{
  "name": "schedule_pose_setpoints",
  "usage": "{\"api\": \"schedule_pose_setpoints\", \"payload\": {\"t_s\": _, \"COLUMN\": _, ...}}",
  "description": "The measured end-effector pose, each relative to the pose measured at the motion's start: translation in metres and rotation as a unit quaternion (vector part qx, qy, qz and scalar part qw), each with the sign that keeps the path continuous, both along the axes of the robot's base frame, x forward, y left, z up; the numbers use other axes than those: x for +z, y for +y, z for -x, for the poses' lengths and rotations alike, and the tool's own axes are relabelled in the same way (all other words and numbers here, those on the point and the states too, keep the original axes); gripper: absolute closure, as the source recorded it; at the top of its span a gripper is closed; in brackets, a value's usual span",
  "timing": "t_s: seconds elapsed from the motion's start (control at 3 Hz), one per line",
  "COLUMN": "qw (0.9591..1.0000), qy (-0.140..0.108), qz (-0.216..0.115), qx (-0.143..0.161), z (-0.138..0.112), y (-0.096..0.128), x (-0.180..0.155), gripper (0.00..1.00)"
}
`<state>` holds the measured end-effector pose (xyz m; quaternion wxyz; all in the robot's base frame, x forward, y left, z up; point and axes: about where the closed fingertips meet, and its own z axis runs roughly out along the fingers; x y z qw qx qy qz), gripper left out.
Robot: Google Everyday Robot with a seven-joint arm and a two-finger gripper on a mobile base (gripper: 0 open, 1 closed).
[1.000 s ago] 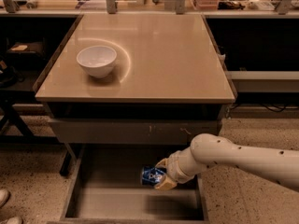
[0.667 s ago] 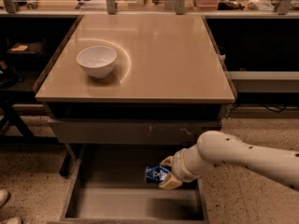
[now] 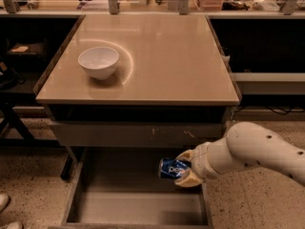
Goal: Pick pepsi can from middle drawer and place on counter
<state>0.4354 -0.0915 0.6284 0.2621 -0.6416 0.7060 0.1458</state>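
The pepsi can [image 3: 170, 168], dark blue with white lettering, lies on its side in my gripper [image 3: 184, 168], whose pale fingers are shut on its right end. The can hangs above the right part of the open middle drawer [image 3: 114, 199], clear of its flat grey-brown floor. My white arm [image 3: 252, 151] reaches in from the right. The beige counter [image 3: 157, 56] lies above and behind, over a closed grey drawer front with pale scratches [image 3: 138, 133].
A white bowl [image 3: 98, 62] stands on the counter's left part. A long pale shelf with metal posts [image 3: 152, 1] runs along the back. Dark open spaces flank the cabinet. A shoe tip [image 3: 4, 202] shows at bottom left on the speckled floor.
My gripper has lifted the can upward and slightly right, away from the drawer floor. The bowl and drawer have not moved.
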Motion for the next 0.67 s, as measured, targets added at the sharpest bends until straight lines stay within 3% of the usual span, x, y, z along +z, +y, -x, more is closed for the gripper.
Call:
{"api": "schedule_pose_setpoints", "payload": {"t_s": 0.33, "qw": 0.9991, "qy": -0.036, "qz": 0.019, "qx": 0.008, "z": -0.0024, "y": -0.0038, "x": 0.0434, "gripper": 1.00}}
{"api": "schedule_pose_setpoints", "payload": {"t_s": 0.67, "qw": 0.9989, "qy": -0.040, "qz": 0.021, "qx": 0.009, "z": -0.0025, "y": -0.0039, "x": 0.0471, "gripper": 1.00}}
